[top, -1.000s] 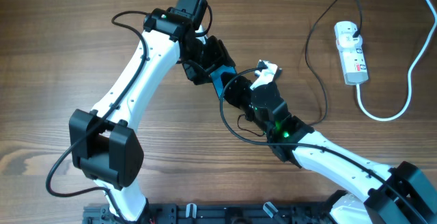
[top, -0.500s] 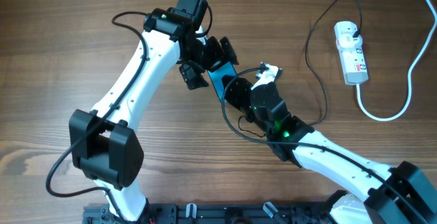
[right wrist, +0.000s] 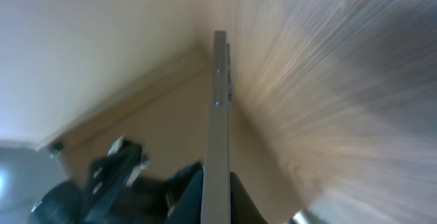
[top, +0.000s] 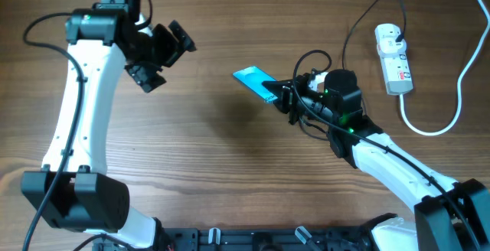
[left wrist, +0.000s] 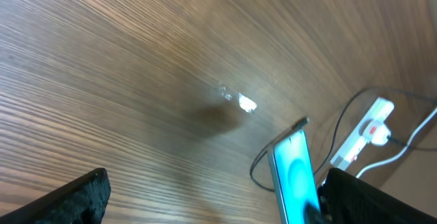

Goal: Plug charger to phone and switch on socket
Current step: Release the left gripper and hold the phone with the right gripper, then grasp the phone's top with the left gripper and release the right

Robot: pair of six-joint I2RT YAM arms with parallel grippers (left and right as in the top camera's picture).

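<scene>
The phone [top: 255, 81] with its cyan screen is held by one end in my right gripper [top: 285, 96], tilted above the table. In the right wrist view the phone [right wrist: 218, 108] shows edge-on, clamped between the fingers [right wrist: 217, 200]. My left gripper [top: 158, 58] is open and empty at the far left, well away from the phone. In the left wrist view the phone [left wrist: 295, 173] stands between the spread fingers [left wrist: 225, 203], far off. The white socket [top: 393, 60] lies at the right. The thin black charger cable [top: 346, 44] loops from it; its connector end is hidden by my right arm.
The socket's thick white lead [top: 452, 121] curves along the right edge of the table. The socket [left wrist: 369, 125] and the cables also show in the left wrist view. The wooden table [top: 199, 167] is bare between the arms.
My left gripper has let go of the phone and swung up and far left. My right gripper has turned the phone nearly on the spot.
</scene>
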